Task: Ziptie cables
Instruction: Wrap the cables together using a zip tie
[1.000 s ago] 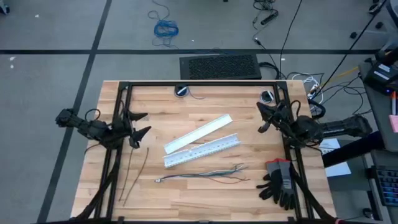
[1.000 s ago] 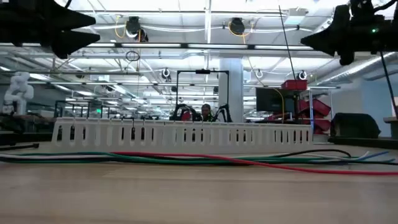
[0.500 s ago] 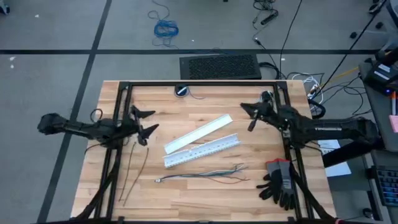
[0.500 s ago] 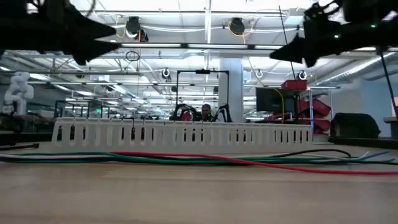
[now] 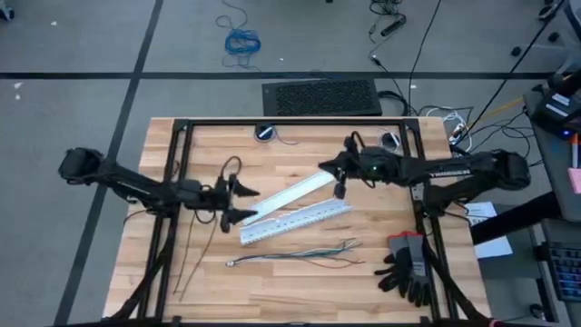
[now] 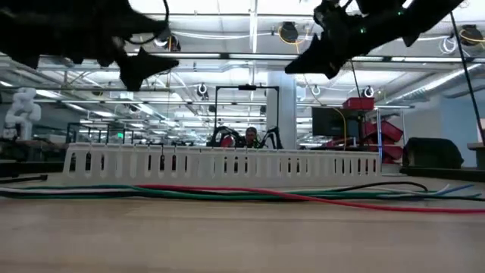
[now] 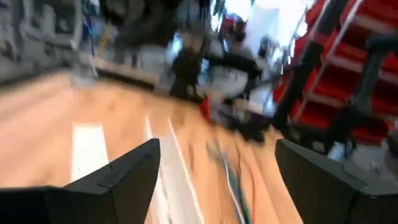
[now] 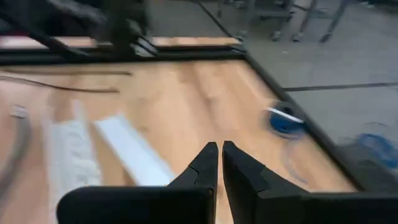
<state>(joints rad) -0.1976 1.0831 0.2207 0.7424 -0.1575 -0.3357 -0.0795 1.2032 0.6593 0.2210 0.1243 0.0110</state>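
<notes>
Pale wood-grain counter (image 5: 290, 282) with a black frame round it carries everything. Cables (image 5: 300, 253) lie loose near its front edge: a few thin multicoloured wires, limp, ending in a tiny pale plug. They look light and floppy, likely to splay when lifted, so a pinch near mid-bundle seems best. Zipties (image 5: 195, 259) rest at the front left, two dark, thin, nearly straight strips, probably springy and slick; an end is the place to take one. Two white strips (image 5: 295, 221) of rigid plastic, one slotted, one smooth, lie between them and the arms. Left gripper (image 5: 238, 203) hovers beside the strips, fingers spread wide and empty. Right gripper (image 5: 335, 174) hangs over the far strip, fingers pressed together on nothing
</notes>
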